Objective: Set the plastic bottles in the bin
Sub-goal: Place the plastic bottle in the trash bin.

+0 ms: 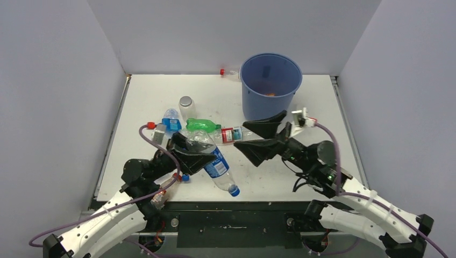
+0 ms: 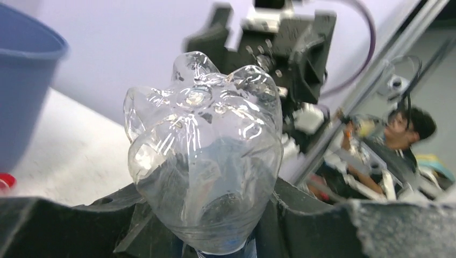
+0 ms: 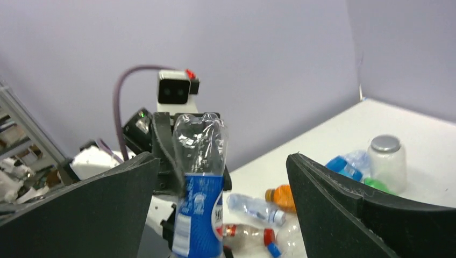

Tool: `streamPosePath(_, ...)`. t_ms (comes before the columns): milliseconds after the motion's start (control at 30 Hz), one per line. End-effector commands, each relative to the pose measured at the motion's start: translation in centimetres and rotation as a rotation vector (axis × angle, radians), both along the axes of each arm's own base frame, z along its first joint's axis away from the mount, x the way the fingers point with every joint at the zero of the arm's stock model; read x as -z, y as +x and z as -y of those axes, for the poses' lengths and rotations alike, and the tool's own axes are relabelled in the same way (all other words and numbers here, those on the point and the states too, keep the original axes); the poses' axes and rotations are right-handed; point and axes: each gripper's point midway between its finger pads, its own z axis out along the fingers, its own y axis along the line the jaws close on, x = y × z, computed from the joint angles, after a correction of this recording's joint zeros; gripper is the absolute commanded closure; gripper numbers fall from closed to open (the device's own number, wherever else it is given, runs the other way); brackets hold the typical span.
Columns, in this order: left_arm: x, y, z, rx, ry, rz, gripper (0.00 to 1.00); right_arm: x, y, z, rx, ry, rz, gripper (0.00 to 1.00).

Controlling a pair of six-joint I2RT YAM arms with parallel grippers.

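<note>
My left gripper is shut on a clear plastic bottle with a blue Pepsi label, close to its base; the blue cap points toward the near edge. In the left wrist view the bottle's lobed base fills the gap between the jaws of the left gripper. My right gripper stands wide open beside it with nothing held. In the right wrist view the same bottle stands just inside the left jaw of the right gripper. The blue bin stands at the back.
A green bottle, a red-labelled one, a blue-labelled water bottle and a silver-lidded jar lie mid-table. A red-capped bottle lies behind the bin. An orange bottle shows in the right wrist view.
</note>
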Motion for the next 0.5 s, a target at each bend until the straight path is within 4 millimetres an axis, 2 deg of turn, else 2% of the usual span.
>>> streamPosePath(0,-6.2,2.9,-6.3,-0.323,-0.398,-0.020,1.00,-2.2,0.4,4.0,0.148,0.135,0.045,0.08)
streamPosePath(100,-6.6,5.5,-11.2,-0.506,-0.647,-0.167,1.00,-1.1,0.0,3.9,0.115,0.190,0.017,0.07)
streamPosePath(167,-6.2,6.5,-13.4,-0.569,-0.763,-0.240,1.00,-0.4,0.0,3.3,0.091,0.205,0.000,0.06)
streamPosePath(233,-6.1,7.0,-14.3,-0.596,-0.818,-0.273,1.00,-0.1,0.0,2.6,0.069,0.217,-0.010,0.05)
streamPosePath(467,-6.0,7.2,-14.5,-0.559,-0.882,-0.314,1.00,0.3,0.5,0.4,0.032,0.255,-0.053,0.03)
